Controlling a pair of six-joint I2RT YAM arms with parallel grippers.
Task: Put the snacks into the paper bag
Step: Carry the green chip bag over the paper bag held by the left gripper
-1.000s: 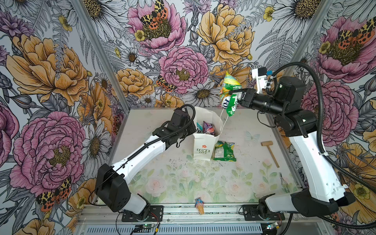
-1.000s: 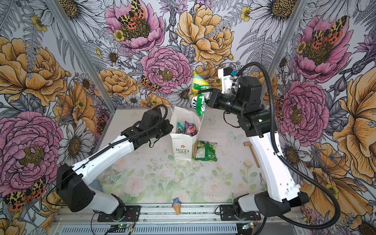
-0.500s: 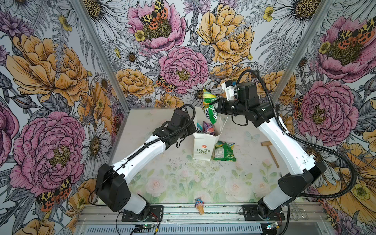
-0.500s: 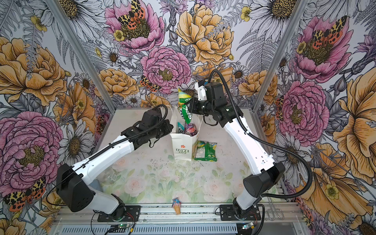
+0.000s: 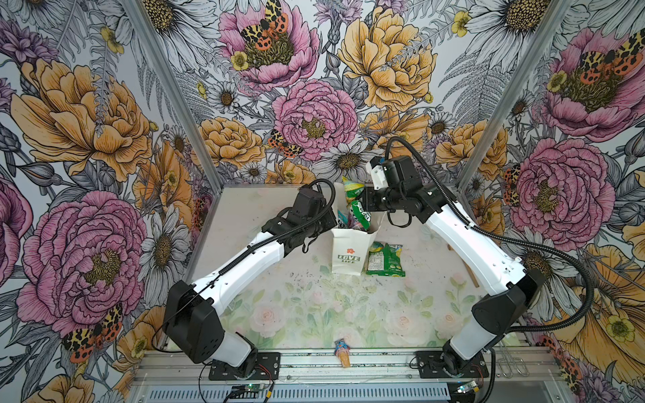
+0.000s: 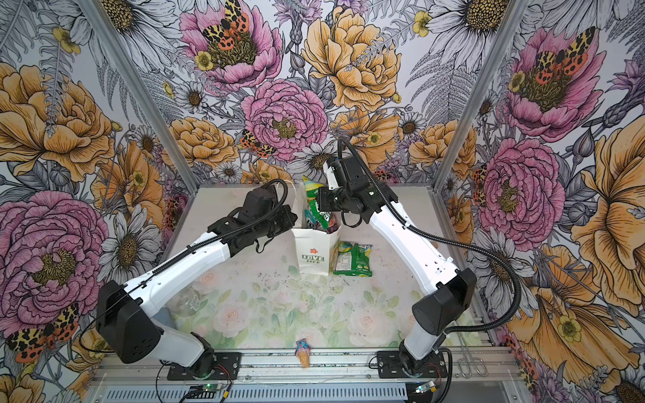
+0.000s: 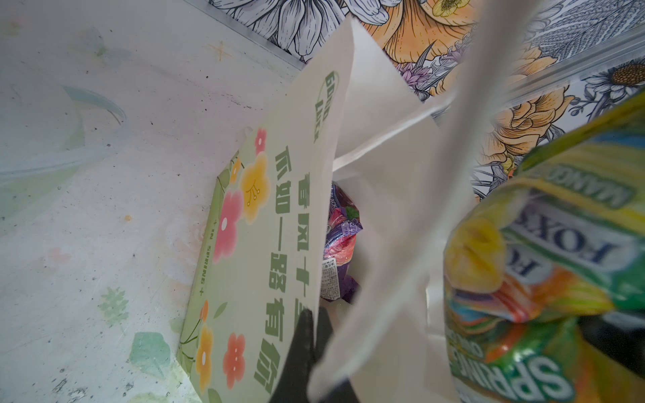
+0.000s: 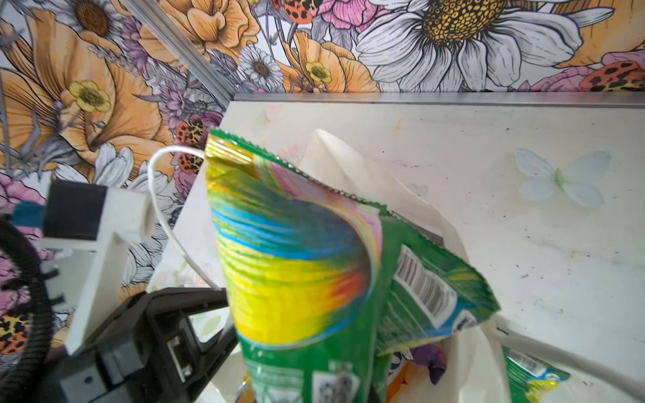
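2 hands were engaged. The left hand [image 5: 332, 220] was clamped on the rim of the tall white paper bag [image 5: 349, 251]. The right hand [image 5: 363, 206] gripped a green crinkly plastic snack packet [image 5: 358, 213], its lower end in the bag's mouth. 1 flat green packet [image 5: 385, 260] lay on the tabletop [image 5: 314, 307] just beside the bag.

loose packet [image 5: 385, 260] — right of paper bag [image 5: 346, 253] | trinket [image 5: 342, 353] — front edge

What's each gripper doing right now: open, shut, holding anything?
Left gripper: shut, pinching the paper bag at its rim.
Right gripper: shut on a green snack packet at the bag's mouth.
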